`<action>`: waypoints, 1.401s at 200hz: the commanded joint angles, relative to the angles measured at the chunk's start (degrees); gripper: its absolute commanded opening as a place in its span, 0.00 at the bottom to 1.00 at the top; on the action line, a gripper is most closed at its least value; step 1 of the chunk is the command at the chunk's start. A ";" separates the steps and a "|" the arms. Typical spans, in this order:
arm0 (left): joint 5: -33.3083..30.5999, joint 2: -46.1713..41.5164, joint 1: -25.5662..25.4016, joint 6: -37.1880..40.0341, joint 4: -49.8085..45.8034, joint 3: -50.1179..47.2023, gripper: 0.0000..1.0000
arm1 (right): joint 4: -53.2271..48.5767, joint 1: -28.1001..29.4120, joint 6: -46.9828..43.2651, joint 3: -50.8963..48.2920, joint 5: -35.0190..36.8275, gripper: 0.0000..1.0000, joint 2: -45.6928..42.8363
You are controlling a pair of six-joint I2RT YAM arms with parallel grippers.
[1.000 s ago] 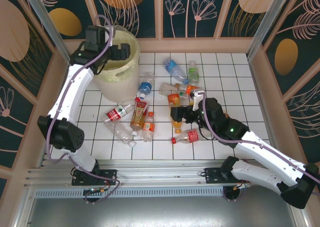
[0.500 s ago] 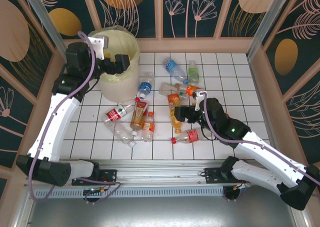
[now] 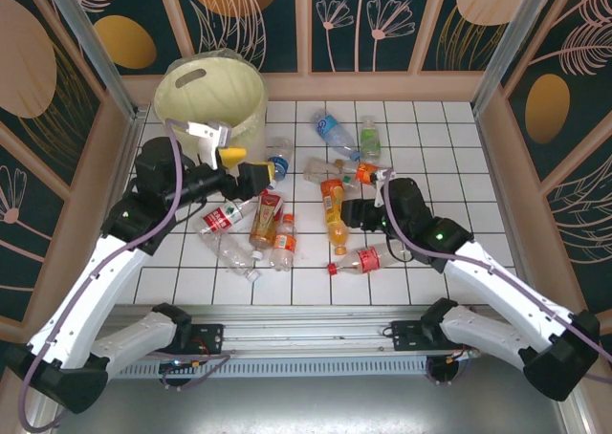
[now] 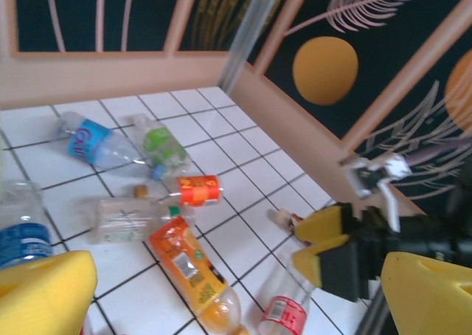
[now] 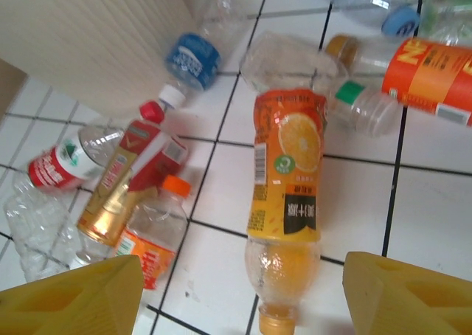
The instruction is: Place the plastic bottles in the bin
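Right fingers [image 5: 70, 294]: apart, still well above the orange bottle [image 5: 286, 195]
Bottle: long way runs straight out from them, cap nearest
Left fingers [image 4: 44, 291]: apart, empty, farther away

White tiled floor [image 3: 430, 128]; dark leaf-patterned walls [image 3: 392, 18]; metal rail [image 3: 316, 341].

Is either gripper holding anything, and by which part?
Nothing is held. The left gripper is open and empty; the right gripper is still well above the orange juice bottle at its cap end without touching it.
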 commanded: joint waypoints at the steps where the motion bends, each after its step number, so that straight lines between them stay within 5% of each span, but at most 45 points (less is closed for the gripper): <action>1: 4.34 0.05 -2.26 -1.77 4.57 -3.37 0.99 | -1.24 -0.57 1.36 -1.59 -3.70 0.72 2.79; 86: 6.19 1.24 -5.53 -11.79 21.60 -17.74 0.99 | 7.10 -0.65 3.68 -7.40 -6.81 0.80 10.91; 122: 5.24 2.20 -6.00 -11.57 22.95 -19.28 0.99 | -0.23 -0.85 2.53 -4.17 -1.81 0.80 12.04; 150: 5.17 2.93 -6.00 -11.21 24.66 -20.49 0.99 | 3.27 -2.61 1.18 -3.76 -6.55 0.80 11.47; 176: 2.50 3.10 -6.00 -8.66 19.85 -19.37 0.99 | 6.25 -2.37 1.88 -2.10 -15.08 0.76 13.41; 205: -7.09 1.74 -6.00 -3.50 8.89 -16.87 0.99 | 6.81 3.27 8.50 0.01 -14.17 0.76 15.75; 280: -1.13 -6.96 -6.00 3.02 3.14 -15.16 0.99 | 16.70 13.79 26.51 -0.58 -9.84 0.73 23.33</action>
